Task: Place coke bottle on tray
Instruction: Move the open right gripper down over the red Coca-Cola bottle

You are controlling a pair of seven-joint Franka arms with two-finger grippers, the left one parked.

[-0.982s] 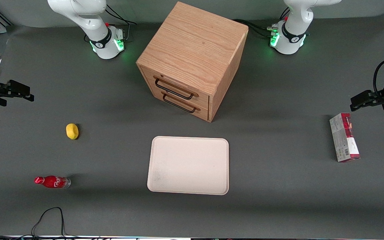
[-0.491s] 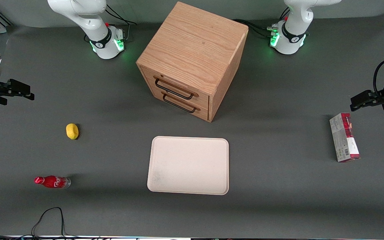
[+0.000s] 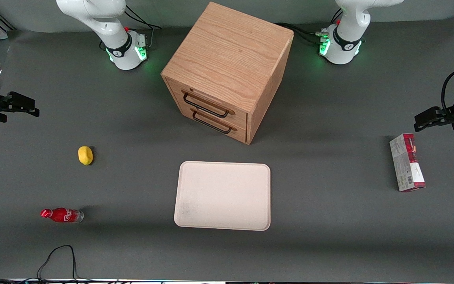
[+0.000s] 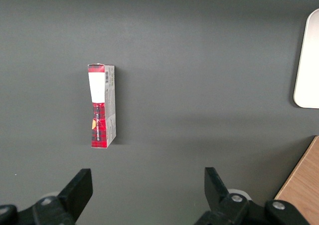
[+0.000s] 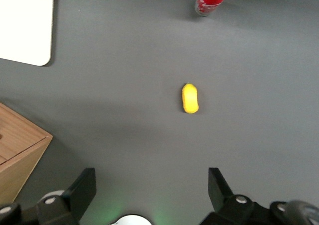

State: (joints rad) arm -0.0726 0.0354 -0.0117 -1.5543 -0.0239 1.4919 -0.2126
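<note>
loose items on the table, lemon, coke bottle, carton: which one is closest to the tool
The lemon. The open tool hovers nearest it; the coke bottle lies nearer the front camera, and the carton lies toward the parked arm's end.

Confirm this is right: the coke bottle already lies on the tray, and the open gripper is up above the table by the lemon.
Not right. The front view shows the coke bottle on the table, apart from the tray. The rest holds: the gripper is open, above the table by the lemon.

My pincer [image 3: 34,110] hangs with fingers spread above bare desk [image 3: 132,244] at the working arm's end. Between it and the coke bottle [image 3: 62,215] I see only a lemon [image 3: 85,155]. From bottle to tray [image 3: 223,195], nothing stands in the way.
</note>
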